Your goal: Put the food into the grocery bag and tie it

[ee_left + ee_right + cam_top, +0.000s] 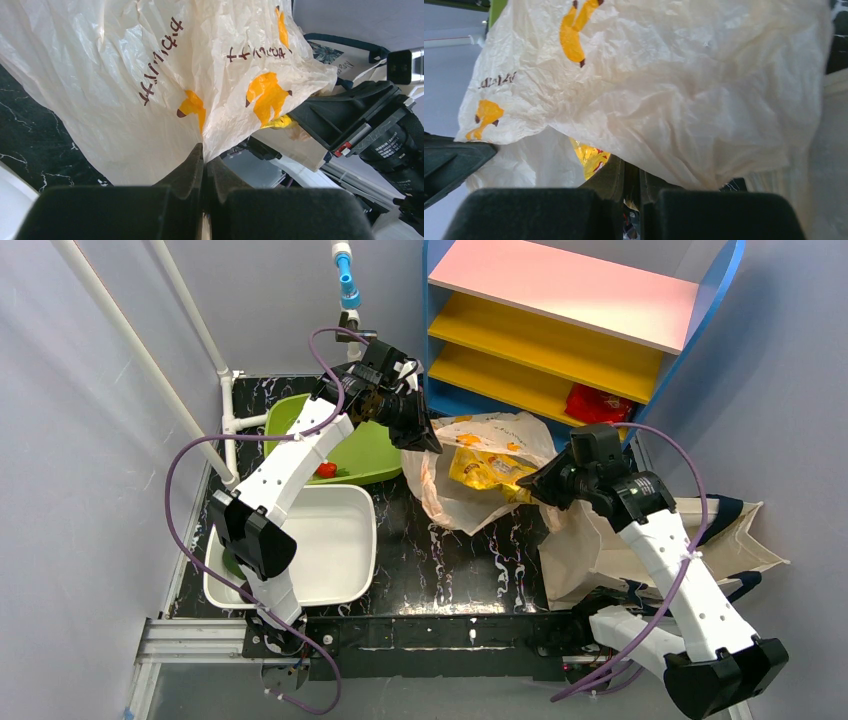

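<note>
Bag (455,502) sits on the table (440,565) between the arms, yellow packet (487,469) already inside. Left gripper (428,443) is clamped on its rim and right gripper holds the packet. I'd keep the mouth open, no yanking, thin plastic tears.

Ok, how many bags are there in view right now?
2: the thin printed grocery bag in the middle, and the cream canvas tote lying to its right. I see no others, though some may be hidden.
</note>
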You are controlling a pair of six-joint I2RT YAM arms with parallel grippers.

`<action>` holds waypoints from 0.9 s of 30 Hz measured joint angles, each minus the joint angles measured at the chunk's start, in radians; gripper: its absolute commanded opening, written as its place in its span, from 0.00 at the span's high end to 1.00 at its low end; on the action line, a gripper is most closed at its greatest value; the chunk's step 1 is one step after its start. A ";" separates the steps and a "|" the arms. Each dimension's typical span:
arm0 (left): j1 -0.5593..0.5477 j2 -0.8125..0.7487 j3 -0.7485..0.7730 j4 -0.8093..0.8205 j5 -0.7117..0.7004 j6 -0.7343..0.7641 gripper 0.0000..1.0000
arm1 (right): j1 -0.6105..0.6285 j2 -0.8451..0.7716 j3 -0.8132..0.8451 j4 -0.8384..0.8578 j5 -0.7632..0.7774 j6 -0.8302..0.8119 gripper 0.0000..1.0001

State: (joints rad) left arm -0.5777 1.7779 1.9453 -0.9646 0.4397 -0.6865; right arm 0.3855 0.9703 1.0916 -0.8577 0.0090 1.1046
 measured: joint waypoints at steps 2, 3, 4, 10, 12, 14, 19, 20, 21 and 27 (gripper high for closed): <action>0.000 0.000 -0.003 0.007 0.012 -0.010 1.00 | 0.000 0.017 0.000 0.042 -0.017 -0.001 0.99; 0.000 0.000 -0.004 0.010 0.016 -0.013 1.00 | 0.001 0.025 0.000 0.064 -0.025 -0.001 0.95; 0.000 0.000 -0.007 0.014 0.021 -0.020 1.00 | 0.002 0.034 0.000 0.083 -0.031 -0.002 0.88; 0.000 0.000 -0.016 0.024 0.033 -0.035 1.00 | 0.003 0.090 0.000 0.187 -0.053 -0.019 0.36; 0.000 0.000 -0.022 0.023 0.034 -0.039 1.00 | 0.003 0.104 0.003 0.204 -0.062 -0.028 0.26; 0.000 0.000 -0.023 0.021 0.033 -0.041 1.00 | 0.003 0.117 0.012 0.214 -0.073 -0.037 0.23; 0.000 0.001 -0.023 0.017 0.032 -0.048 1.00 | 0.003 0.142 0.057 0.217 -0.117 -0.064 0.18; 0.000 0.001 -0.022 0.017 0.032 -0.048 1.00 | 0.003 0.147 0.071 0.217 -0.129 -0.071 0.17; 0.000 0.001 -0.022 0.015 0.032 -0.048 1.00 | 0.003 0.152 0.085 0.214 -0.144 -0.082 0.17; 0.000 0.007 -0.023 0.003 0.014 -0.046 1.00 | 0.003 0.180 0.168 0.193 -0.255 -0.153 0.15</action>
State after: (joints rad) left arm -0.5774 1.7847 1.9228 -0.9615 0.4534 -0.7322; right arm 0.3889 1.1507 1.2598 -0.6643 -0.2462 0.9512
